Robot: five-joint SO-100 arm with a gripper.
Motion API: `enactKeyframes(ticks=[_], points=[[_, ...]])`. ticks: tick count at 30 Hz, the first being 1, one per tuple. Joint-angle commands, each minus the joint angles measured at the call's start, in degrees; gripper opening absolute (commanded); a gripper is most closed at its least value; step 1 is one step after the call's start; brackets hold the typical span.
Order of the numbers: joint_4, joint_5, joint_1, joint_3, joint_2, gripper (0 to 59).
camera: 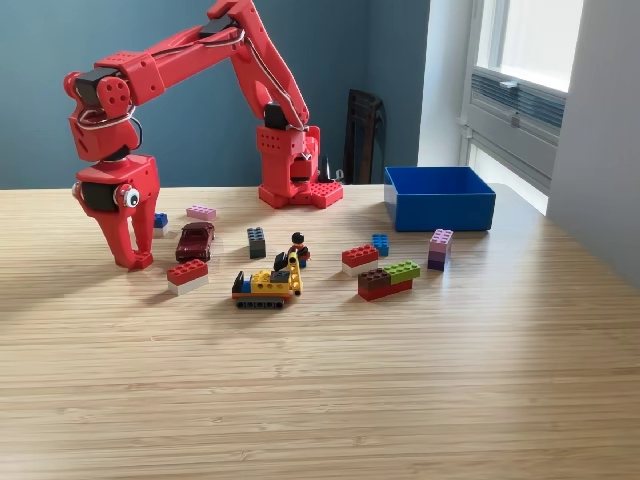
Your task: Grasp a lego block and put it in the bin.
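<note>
On the worktop (pixel 320 400), toward the exterior view's left, we find the hand (pixel 132 255) lowered until its tips touch or nearly touch the wood. Its jaws are nearly together, and no block is visibly held between them. Several candidates lie close by: a blue block (pixel 160 220) just behind the hand, a dark red toy car (pixel 194 240) beside it, and a red-and-white block (pixel 187 275) slightly nearer the camera. A pink block (pixel 201 212) lies a little farther back. The bin (pixel 440 196) stands well apart at the exterior view's right, beyond the arm base (pixel 296 170), and appears to hold nothing.

We judge the step in hand to be the closing of the jaws, with no block visibly secured. The next move calls for opening the jaws. A later lift must clear the small yellow vehicle (pixel 266 286) and the minifigure (pixel 298 247) on the way across to the bin.
</note>
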Motion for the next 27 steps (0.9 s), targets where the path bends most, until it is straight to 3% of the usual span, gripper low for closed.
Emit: enactKeyframes(ticks=[1, 7, 12, 19, 27], points=[[5.1, 0.6, 0.5, -2.8, 1.0, 0.0], [10.5, 2.2, -0.2, -2.8, 1.1, 0.0], [17.4, 4.0, -1.0, -10.9, 2.5, 0.0], [19.7, 3.9, -5.4, -12.1, 15.0, 0.0], [24.2, 8.2, -19.1, -4.7, 28.7, 0.0]])
